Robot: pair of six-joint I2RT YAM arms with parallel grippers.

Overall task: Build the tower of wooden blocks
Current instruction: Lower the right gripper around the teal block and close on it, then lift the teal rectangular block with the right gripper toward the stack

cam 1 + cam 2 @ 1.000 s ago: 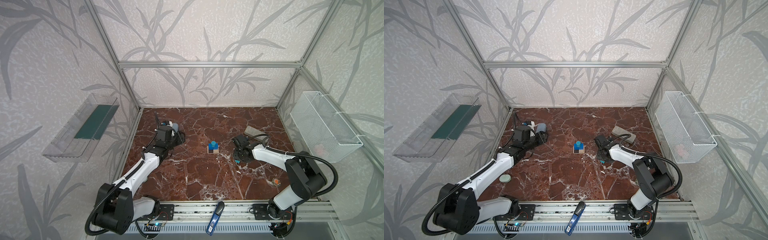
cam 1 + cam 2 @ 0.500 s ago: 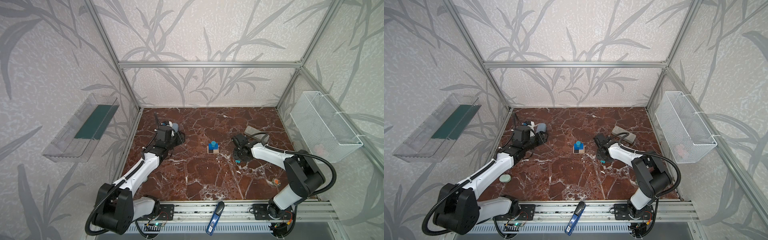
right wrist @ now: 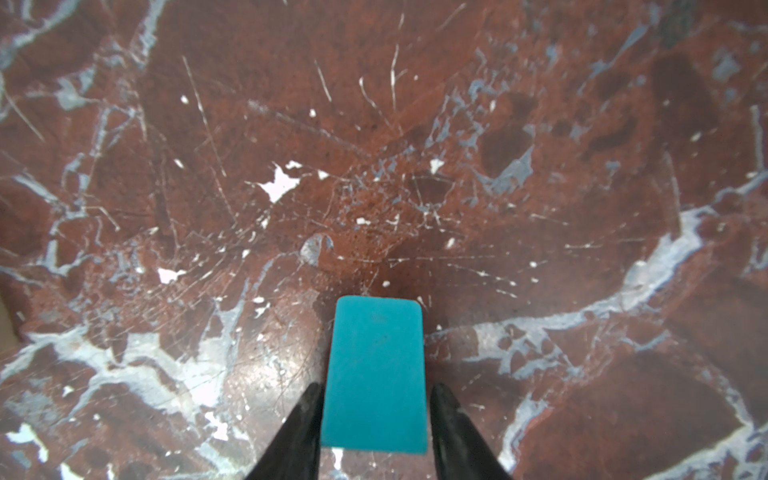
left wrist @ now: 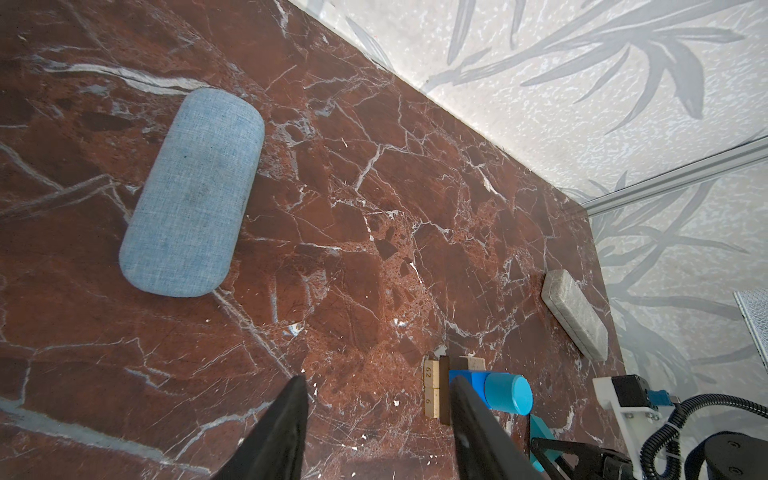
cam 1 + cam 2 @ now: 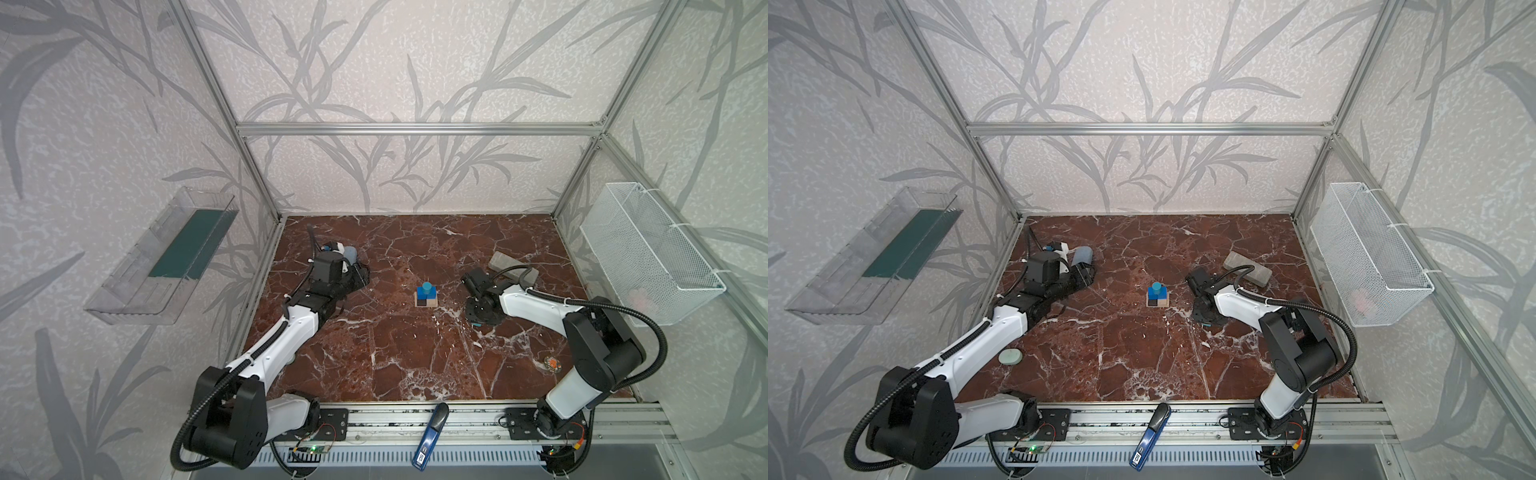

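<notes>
**Part-built wood block tower (image 5: 425, 296) at the centre of the red-brown marble floor (image 5: 415, 353).**
Pale and dark brown bars form its base, with blue blocks and a blue cylinder (image 5: 427, 287) above. To its right, apart from it, the teal wooden block (image 3: 376, 374) sits between the right gripper's (image 3: 375, 388) closely flanking jaws; whether they clamp it cannot be told. The left gripper (image 4: 378, 379), far left, stands open and empty near the grey-blue fabric case (image 4: 193, 193).

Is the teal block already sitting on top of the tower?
No, the blue cylinder tops the tower, while the teal block is between the fingers of the right gripper, off to one side.
</notes>
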